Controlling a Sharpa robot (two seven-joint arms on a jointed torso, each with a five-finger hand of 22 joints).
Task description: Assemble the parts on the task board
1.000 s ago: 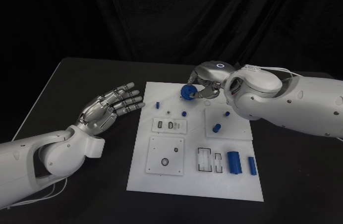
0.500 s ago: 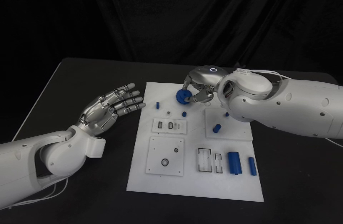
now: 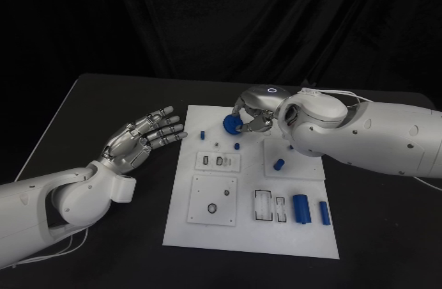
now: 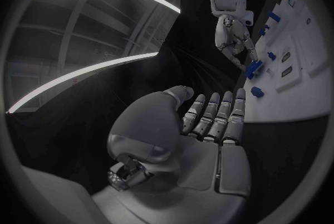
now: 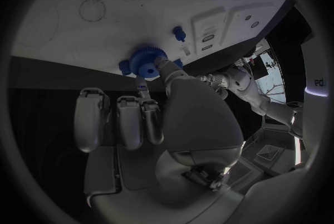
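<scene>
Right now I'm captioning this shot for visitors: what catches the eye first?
The right robot hand pinching a blue toothed gear over the far end of the white task board. Next, the left robot hand, open and held beside the board's left edge. Then two blue cylinders lying at the board's near right.

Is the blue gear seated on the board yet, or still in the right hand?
Still in hand. The right hand pinches the gear at its fingertips, over the board's far end; the right wrist view shows the same grip.
</scene>
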